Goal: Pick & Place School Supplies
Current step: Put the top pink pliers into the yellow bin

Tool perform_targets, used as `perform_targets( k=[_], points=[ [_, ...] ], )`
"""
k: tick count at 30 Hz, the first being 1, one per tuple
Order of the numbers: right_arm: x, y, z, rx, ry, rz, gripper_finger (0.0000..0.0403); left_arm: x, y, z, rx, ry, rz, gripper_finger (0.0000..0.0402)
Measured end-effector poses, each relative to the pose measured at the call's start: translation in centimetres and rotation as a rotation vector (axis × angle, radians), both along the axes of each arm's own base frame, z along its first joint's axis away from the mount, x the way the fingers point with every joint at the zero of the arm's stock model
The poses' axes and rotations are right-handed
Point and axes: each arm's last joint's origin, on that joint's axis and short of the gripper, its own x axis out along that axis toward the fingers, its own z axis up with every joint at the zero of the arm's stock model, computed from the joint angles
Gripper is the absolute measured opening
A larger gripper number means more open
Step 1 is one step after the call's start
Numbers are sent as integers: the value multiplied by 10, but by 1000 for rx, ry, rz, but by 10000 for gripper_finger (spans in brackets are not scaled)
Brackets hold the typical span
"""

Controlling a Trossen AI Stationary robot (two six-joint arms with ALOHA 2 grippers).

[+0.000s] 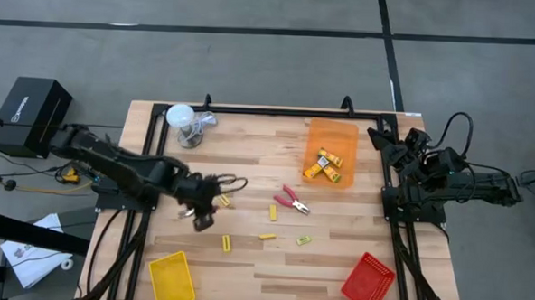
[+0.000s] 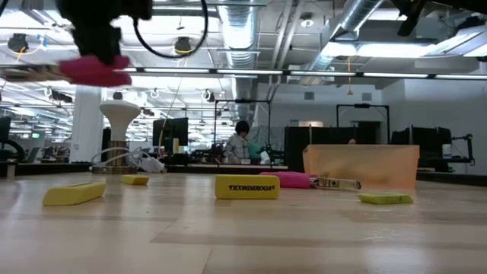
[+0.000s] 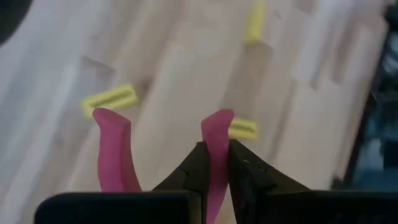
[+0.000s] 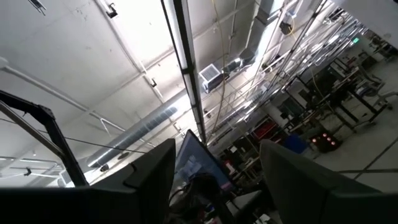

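Observation:
My left gripper point(image 1: 201, 218) hangs over the table's left middle, shut on a red-handled plier tool point(image 3: 113, 149), which shows as a red shape point(image 2: 95, 71) high above the table in the low view. A second red-handled plier tool point(image 1: 292, 202) lies flat at the table's centre. Several small yellow blocks lie on the wood, among them one point(image 1: 273, 212), another point(image 1: 226, 243) and a labelled one point(image 2: 246, 186). More yellow pieces point(image 1: 328, 165) lie in the orange tray point(image 1: 345, 133). My right gripper point(image 4: 214, 186) waits open at the right edge, pointing upward. My left gripper pinches one of the tool's two red handles point(image 3: 217, 127) between its two fingers, and the handle's free end sticks out past the fingertips. The fingers slant downward from the table's left. The other handle point(image 3: 112, 134) stands free beside it. The tool is lifted clear of the table.
A white cup-like object point(image 1: 183, 124) stands at the far left. A yellow tray point(image 1: 171, 279) sits at the near left edge and a red tray point(image 1: 368, 281) at the near right. Bare wood lies between the scattered blocks.

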Motion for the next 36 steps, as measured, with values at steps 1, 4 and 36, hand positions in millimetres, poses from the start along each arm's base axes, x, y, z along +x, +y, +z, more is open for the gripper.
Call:
perform_targets(
  k=[1,4,36],
  points=[
    [0,0,0,0,0,1,225,-3,-7,1,-3,-3,-39,29],
    [0,0,0,-1,2,1,225,-11,-25,1,-7,0,-149,29],
    [37,-1,-12,131,70,51,225,-94,-166,-49,-50,226,-1169,29]
  ],
)
